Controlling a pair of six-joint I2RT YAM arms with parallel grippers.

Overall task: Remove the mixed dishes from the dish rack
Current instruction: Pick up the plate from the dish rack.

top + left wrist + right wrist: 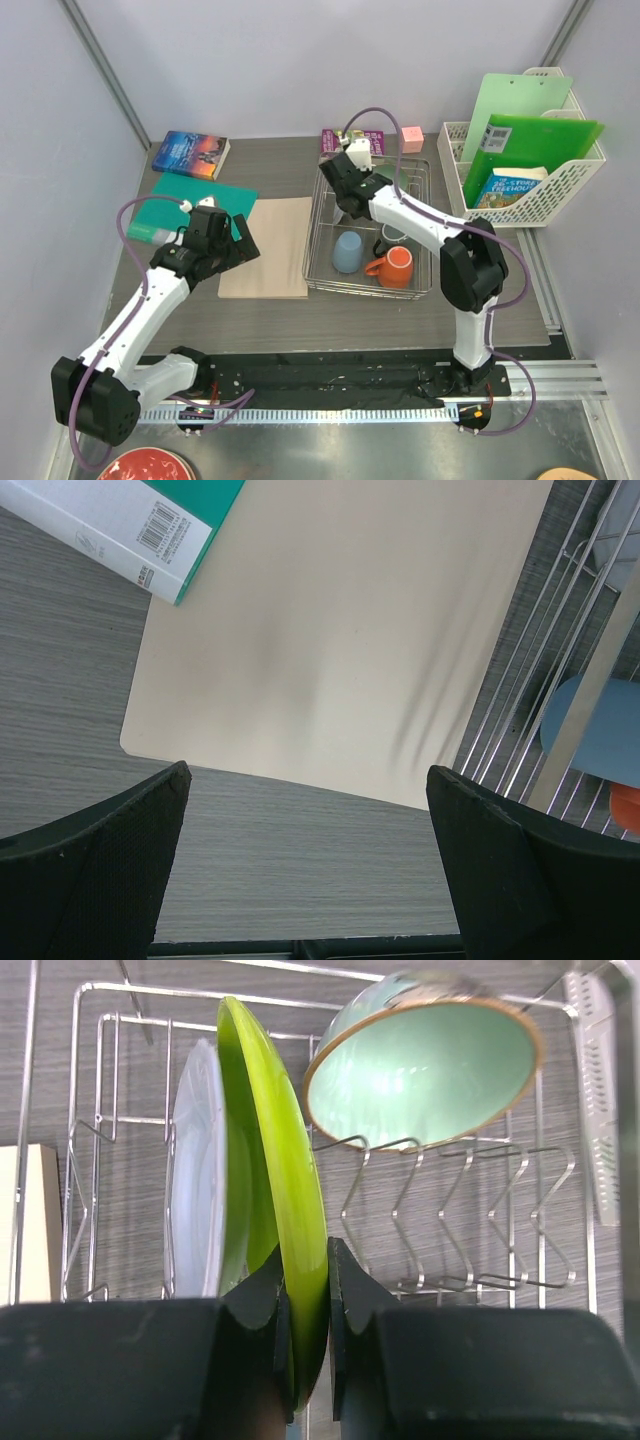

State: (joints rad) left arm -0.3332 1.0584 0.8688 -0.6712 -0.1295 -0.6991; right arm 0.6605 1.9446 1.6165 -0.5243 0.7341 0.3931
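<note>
The left arm (135, 315) and the right arm (415, 218) both have white links with rounded black joints between them. A thin purple cable (124, 225) goes in loops along each arm. Each wrist carries a small white block (358, 152). The left fingers (95, 865) are black with a fine grainy surface. The right fingers (352, 1285) are black too, with angular inner edges.
</note>
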